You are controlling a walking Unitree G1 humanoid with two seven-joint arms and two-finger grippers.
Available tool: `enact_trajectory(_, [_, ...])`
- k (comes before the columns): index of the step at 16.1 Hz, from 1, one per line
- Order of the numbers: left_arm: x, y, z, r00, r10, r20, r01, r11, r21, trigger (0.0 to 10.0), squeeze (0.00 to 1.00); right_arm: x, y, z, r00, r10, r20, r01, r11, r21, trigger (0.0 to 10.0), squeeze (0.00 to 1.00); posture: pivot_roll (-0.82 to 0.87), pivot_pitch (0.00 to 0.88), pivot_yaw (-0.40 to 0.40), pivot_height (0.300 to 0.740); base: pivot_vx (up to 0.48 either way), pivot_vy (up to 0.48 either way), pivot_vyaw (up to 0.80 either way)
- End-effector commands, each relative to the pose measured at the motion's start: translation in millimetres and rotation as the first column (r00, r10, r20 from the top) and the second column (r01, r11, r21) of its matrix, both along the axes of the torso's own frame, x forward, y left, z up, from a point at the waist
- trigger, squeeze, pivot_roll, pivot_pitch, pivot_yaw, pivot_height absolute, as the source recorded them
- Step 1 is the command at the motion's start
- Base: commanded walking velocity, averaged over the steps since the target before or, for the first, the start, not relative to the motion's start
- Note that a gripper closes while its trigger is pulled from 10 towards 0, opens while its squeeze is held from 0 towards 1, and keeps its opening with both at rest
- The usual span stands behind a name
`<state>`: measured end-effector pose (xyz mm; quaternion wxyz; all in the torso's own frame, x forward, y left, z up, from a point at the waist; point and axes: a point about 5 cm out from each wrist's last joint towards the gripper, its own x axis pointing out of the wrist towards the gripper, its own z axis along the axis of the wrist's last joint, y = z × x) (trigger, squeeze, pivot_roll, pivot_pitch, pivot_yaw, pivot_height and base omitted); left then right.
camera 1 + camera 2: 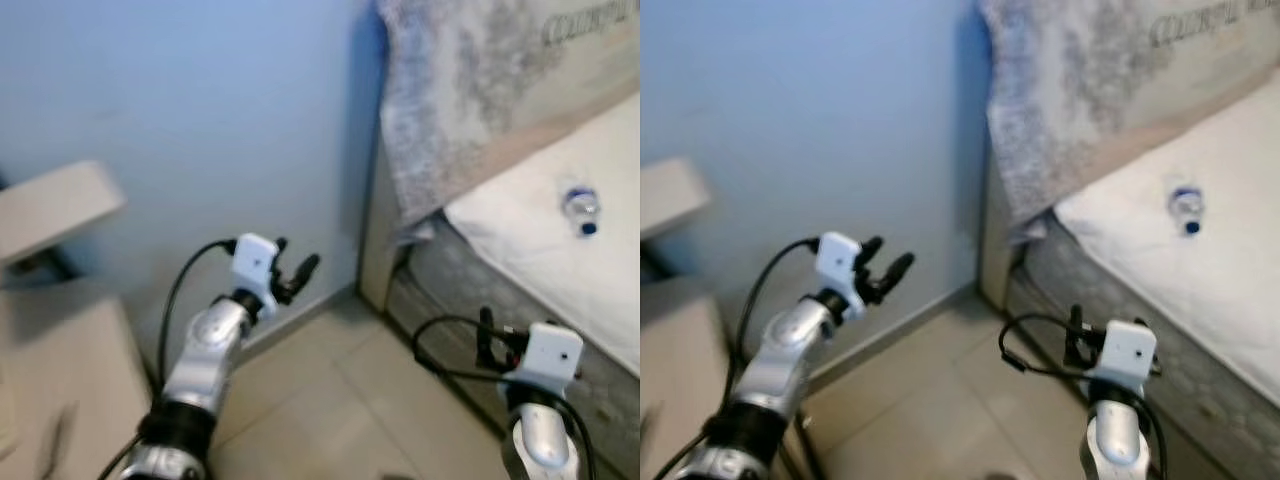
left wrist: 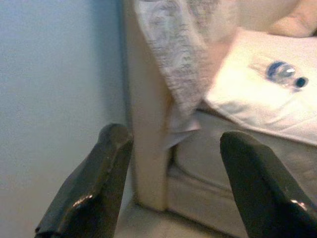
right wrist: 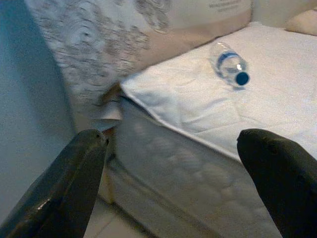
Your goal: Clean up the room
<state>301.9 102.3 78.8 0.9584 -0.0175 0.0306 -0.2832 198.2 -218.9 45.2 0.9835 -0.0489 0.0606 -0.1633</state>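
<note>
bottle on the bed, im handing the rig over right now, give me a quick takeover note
Left gripper: raised near the blue wall, jaws open, holding nothing.
Right gripper: low beside the bed, jaws open, holding nothing.
Plastic bottle: lying on its side on the white sheet, blue cap on, untouched.
Done: nothing picked up.
Left: close in on the bed and likely collect the bottle.

My left gripper point(image 1: 296, 272) was raised before the blue wall point(image 1: 200, 120), fingers apart; a water bottle point(image 1: 580, 211) lay on the bed's white sheet point(image 1: 540, 240), well apart.
</note>
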Motion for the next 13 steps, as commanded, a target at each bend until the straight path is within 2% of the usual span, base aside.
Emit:
enact_trajectory(1, [0.8,0.7,3.0,1.0,-0.005,0.015,0.005,1.0,0.018,10.0,0.0,3.5,-0.2,3.8,1.0,0.001,0.017,0.0,1.0,-0.006,10.0,0.0,-0.02,0.011,0.032,0.74,0.281,0.0,0.0])
enact_trajectory(3, [3.0,-1.0,0.8,1.0,0.006,0.016,-0.006,0.999,0.048,10.0,0.0,4.6,0.5,2.8,1.0,0.006,0.012,-0.006,1.0,-0.006,10.0,0.0,-0.02,0.011,0.032,0.74,0.0,0.0,0.0])
enact_trajectory(7, [3.7,-2.2,2.2,1.0,0.006,0.02,-0.007,0.999,0.037,10.0,0.0,6.4,2.4,1.2,1.0,0.019,0.006,-0.019,1.0,0.0,10.0,0.0,-0.02,0.01,0.031,0.74,0.0,0.0,0.0])
enact_trajectory(13, [1.5,-4.8,0.7,1.0,-0.017,0.017,0.017,0.999,0.027,10.0,0.0,5.1,1.0,1.7,1.0,0.02,0.011,-0.02,1.0,-0.011,10.0,0.0,-0.02,0.018,0.031,0.74,0.0,-0.429,0.0])
